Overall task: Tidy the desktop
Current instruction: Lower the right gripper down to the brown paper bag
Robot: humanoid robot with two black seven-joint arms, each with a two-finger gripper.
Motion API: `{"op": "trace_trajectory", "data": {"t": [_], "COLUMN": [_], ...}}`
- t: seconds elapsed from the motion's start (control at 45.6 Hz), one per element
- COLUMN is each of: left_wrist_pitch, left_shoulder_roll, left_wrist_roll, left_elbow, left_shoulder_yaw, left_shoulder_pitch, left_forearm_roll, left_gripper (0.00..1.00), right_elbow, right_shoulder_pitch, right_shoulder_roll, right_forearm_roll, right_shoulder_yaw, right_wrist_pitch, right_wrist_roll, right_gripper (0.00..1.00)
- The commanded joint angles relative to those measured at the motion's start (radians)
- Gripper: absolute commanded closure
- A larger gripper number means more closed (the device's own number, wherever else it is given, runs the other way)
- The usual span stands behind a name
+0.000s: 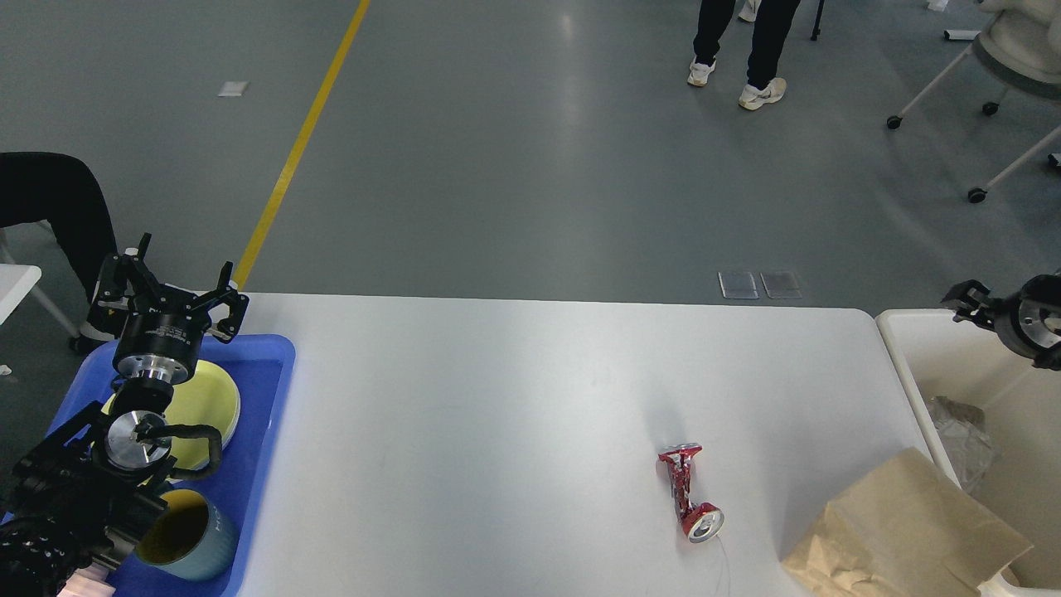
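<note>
The white desktop point(514, 390) carries a crushed red can point(688, 493) at the front right and a crumpled brown paper bag point(903, 531) at its front right corner. My left gripper point(172, 282) hangs open over the far end of the blue tray point(261, 431), with nothing between its fingers. My right gripper point(966, 300) shows small and dark at the right edge, above the far right part of the cream bin point(899, 348). Its fingers cannot be told apart.
The blue tray holds a yellow plate point(207, 402) and a grey-blue mug point(186, 547) with a yellow inside. Crumpled clear plastic point(953, 435) lies in the bin. A person point(746, 41) stands on the floor beyond the table.
</note>
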Motion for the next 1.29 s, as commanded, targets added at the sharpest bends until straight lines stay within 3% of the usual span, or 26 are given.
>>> {"op": "trace_trajectory", "data": {"t": [0.0, 0.285, 0.46, 0.613, 0.898, 1.271], "left_wrist_pitch": [0.000, 0.000, 0.000, 0.000, 0.000, 0.000], "left_shoulder_roll": [0.000, 0.000, 0.000, 0.000, 0.000, 0.000], "left_wrist_roll": [0.000, 0.000, 0.000, 0.000, 0.000, 0.000], "left_elbow": [-0.001, 0.001, 0.001, -0.001, -0.001, 0.001], "left_shoulder_yaw": [0.000, 0.000, 0.000, 0.000, 0.000, 0.000], "left_shoulder_pitch": [0.000, 0.000, 0.000, 0.000, 0.000, 0.000], "left_forearm_roll": [0.000, 0.000, 0.000, 0.000, 0.000, 0.000], "left_gripper": [0.03, 0.03, 0.03, 0.03, 0.03, 0.03], "right_elbow": [0.153, 0.323, 0.366, 0.364, 0.352, 0.277], "right_shoulder_pitch": [0.170, 0.467, 0.575, 0.546, 0.323, -0.011], "right_shoulder_roll": [-0.002, -0.003, -0.005, -0.048, -0.178, -0.226], "right_forearm_roll": [0.000, 0.008, 0.008, 0.005, 0.003, 0.010], "right_shoulder_yaw": [-0.050, -0.070, -0.151, -0.203, -0.193, -0.010], "right_wrist_pitch": [0.145, 0.540, 0.712, 0.716, 0.672, 0.546], "right_wrist_roll": [0.002, 0.000, -0.004, -0.006, -0.004, -0.004], "right_gripper": [0.00, 0.00, 0.00, 0.00, 0.00, 0.00]}}
